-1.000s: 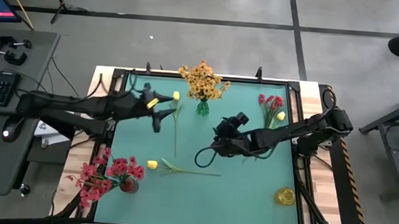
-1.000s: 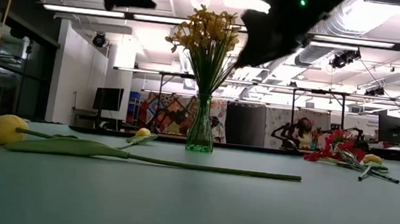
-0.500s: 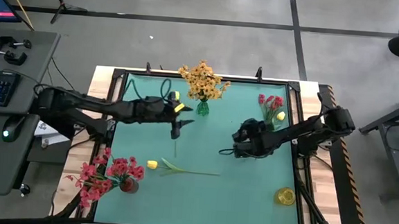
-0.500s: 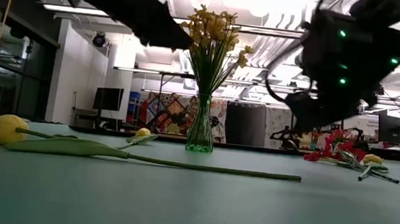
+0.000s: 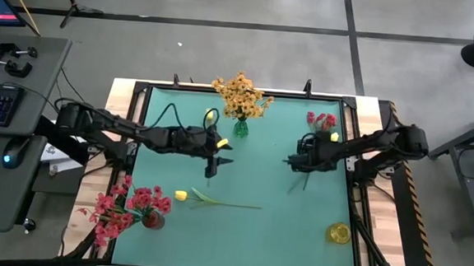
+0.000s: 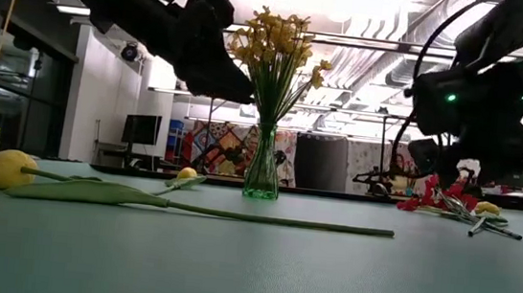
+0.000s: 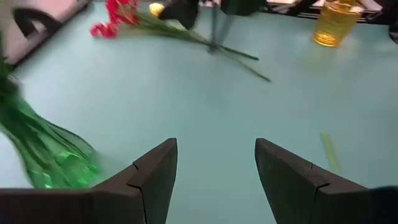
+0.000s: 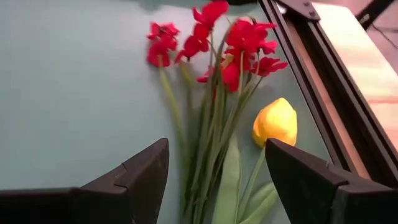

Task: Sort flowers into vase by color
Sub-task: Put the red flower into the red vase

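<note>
With nothing held, the right claw [image 8: 214,186] is seen parted above the red flowers [image 8: 214,43] at frame top, judged light, floppy, best pinched mid-stem; the left claw [image 7: 214,180] is likewise agape and empty.

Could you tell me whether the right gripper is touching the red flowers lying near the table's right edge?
Apart. In the right wrist view the right gripper is open and empty, and the red flowers lie on the mat ahead of its fingers.

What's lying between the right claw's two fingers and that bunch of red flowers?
Nothing but green stems and leaves. In the right wrist view the open right gripper hangs over the stems, the red flowers and a yellow tulip just ahead.
</note>
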Robot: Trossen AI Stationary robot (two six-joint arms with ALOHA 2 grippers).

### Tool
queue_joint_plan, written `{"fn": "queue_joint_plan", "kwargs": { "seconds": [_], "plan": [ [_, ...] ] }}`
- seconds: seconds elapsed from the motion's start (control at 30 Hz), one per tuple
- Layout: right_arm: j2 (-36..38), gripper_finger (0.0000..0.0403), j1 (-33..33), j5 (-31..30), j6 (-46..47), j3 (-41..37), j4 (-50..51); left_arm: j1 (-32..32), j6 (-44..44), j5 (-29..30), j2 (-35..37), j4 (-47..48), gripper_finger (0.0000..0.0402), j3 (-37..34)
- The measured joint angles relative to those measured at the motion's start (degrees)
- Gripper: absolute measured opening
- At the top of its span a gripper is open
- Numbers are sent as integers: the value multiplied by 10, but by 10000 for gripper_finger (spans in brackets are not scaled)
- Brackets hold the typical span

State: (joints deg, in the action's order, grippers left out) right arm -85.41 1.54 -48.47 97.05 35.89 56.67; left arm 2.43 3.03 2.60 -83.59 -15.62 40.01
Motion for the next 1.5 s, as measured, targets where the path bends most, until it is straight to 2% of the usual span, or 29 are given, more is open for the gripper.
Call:
{"fn": "queue_joint_plan", "kwargs": {
  "seconds": [0.23,0.53,0.67,0.77,1.1,1.37,1.5],
  "plan": [
    [0,256,82,22,-79,-12,-66,-40,44,12,0,16,204,0],
    [0,256,151,67,-166,-12,-147,-107,31,79,0,20,204,0],
    [0,256,172,82,-181,-12,-167,-120,18,127,4,21,204,0],
    [0,256,183,97,-191,-12,-171,-123,18,150,6,26,204,0],
    [-24,256,202,114,-191,-12,-177,-123,12,160,9,25,204,0],
    [-74,255,201,93,-189,-9,-196,-122,12,161,9,25,204,0],
    [-75,227,201,97,-197,-9,-200,-122,3,162,9,24,204,0]
  ]
}}
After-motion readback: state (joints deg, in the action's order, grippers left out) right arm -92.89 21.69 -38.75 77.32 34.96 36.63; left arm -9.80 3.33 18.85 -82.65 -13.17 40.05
